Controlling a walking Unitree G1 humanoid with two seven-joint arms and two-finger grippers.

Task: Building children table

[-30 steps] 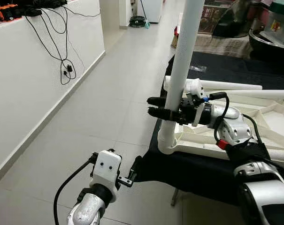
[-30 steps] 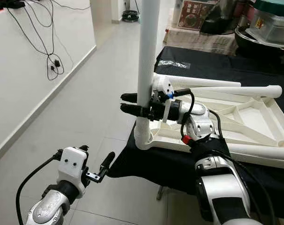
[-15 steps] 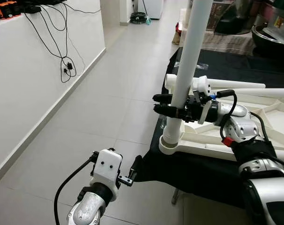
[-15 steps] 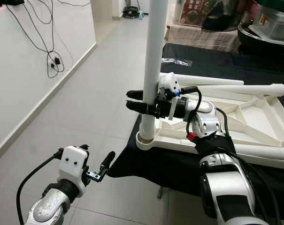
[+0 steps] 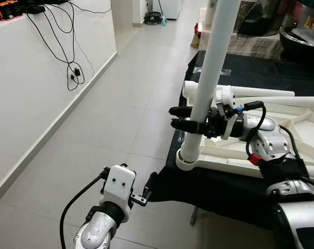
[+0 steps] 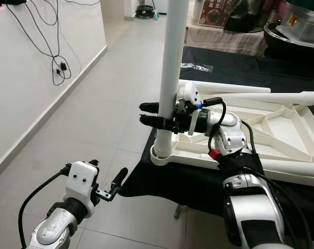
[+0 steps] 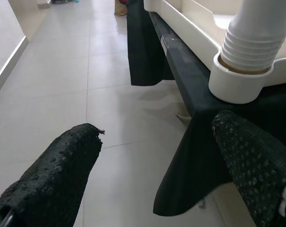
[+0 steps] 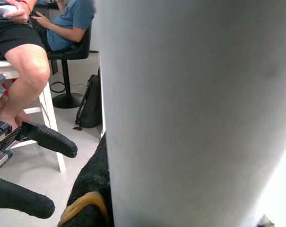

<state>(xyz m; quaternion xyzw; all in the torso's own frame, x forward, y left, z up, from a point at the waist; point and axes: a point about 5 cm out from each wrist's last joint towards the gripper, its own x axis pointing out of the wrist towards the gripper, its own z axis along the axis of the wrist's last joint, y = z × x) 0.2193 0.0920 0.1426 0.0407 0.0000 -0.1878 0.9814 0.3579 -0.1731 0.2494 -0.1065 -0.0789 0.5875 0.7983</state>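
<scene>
A white table leg [image 5: 214, 57] stands nearly upright, its ribbed foot [image 7: 251, 47] in the round corner socket [image 5: 190, 162] of the upside-down white table top [image 5: 302, 129]. My right gripper [image 5: 178, 118] is shut on the leg a little above the socket, its black fingers [image 5: 180, 110] reaching past the leg. In the right wrist view the leg [image 8: 195, 113] looms very close. My left gripper [image 5: 146, 189] hangs low and open beside the corner of the black cloth [image 5: 224, 187], with nothing between its fingers [image 7: 53, 170].
Two more white legs [image 5: 260, 93] lie across the table top. The black cloth covers the support under it. A white wall with dangling cables [image 5: 71, 72] runs along the left, with tiled floor [image 5: 120, 119] between. A seated person [image 8: 24, 52] and a backpack [image 8: 91, 106] are beyond.
The table top and the upright leg sit slightly further right. My right gripper keeps its hold on the leg. The left gripper has not moved.
</scene>
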